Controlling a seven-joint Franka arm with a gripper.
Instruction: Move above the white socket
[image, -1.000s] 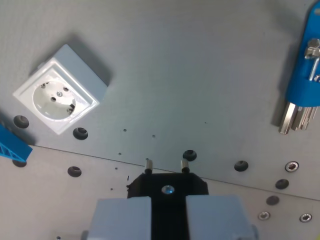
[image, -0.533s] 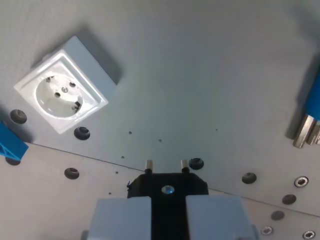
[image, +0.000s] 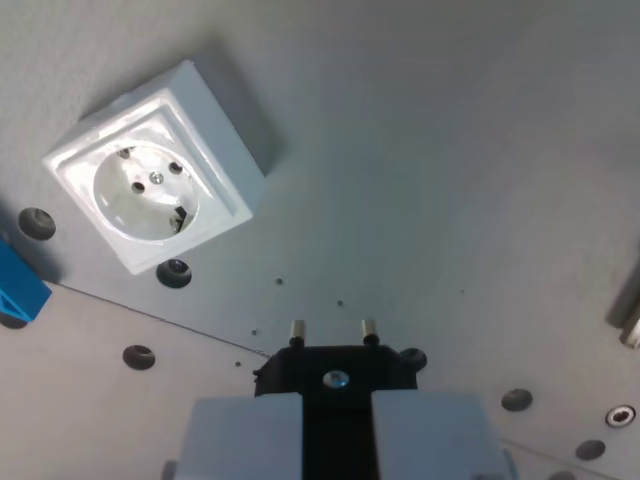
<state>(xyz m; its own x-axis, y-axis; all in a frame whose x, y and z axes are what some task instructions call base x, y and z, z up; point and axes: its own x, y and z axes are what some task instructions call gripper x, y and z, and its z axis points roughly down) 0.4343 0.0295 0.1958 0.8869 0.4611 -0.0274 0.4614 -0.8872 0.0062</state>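
The white socket (image: 155, 182) is a square box with a round recess and two pin holes, standing on the grey plate at the wrist view's upper left. My gripper (image: 335, 415) is at the bottom centre, its grey fingers (image: 245, 438) shut on a black plug (image: 335, 368). The plug's two metal pins (image: 297, 331) point up the picture. The socket lies up and to the left of the pins, well apart from them.
A blue part (image: 15, 288) shows at the left edge below the socket. A metal piece (image: 630, 318) sits at the right edge. The grey plate (image: 440, 180) has several round holes (image: 173, 272) and a seam running diagonally across the lower part.
The camera has moved: the socket now looks larger and sits further right in the picture. The blue holder with metal keys at the right has slid almost out of view.
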